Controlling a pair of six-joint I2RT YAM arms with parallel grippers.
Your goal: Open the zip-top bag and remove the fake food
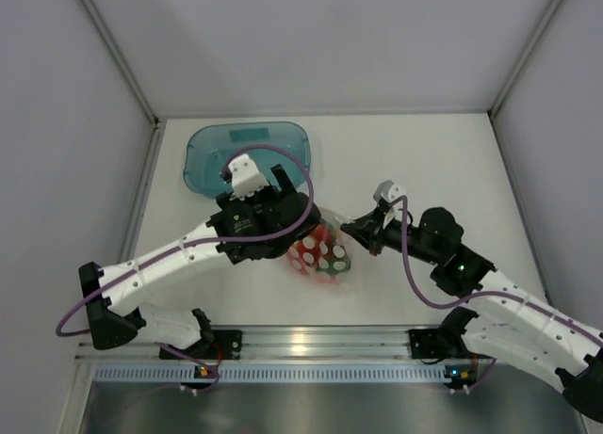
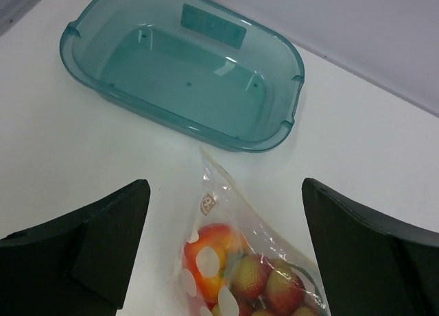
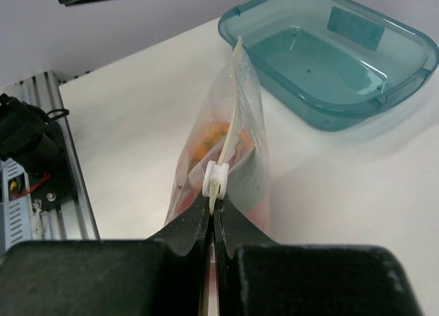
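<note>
The clear, white-dotted plastic zip-top bag (image 3: 230, 141) sits just beside the translucent teal tray (image 1: 201, 166), with the red and peach plastic fake food (image 2: 230, 264) all inside. The right gripper (image 3: 214, 223) pinches its zip strip at the white slider (image 3: 215, 179). The left gripper (image 2: 225, 230) hovers wide open and empty. Opening looks barely begun.

Teal tray (image 1: 209, 161) on white table (image 1: 443, 161).
Translucent, upright, toward the far left; label (image 1: 251, 133) on its far wall; metal rail (image 1: 311, 341) along near edge.
</note>
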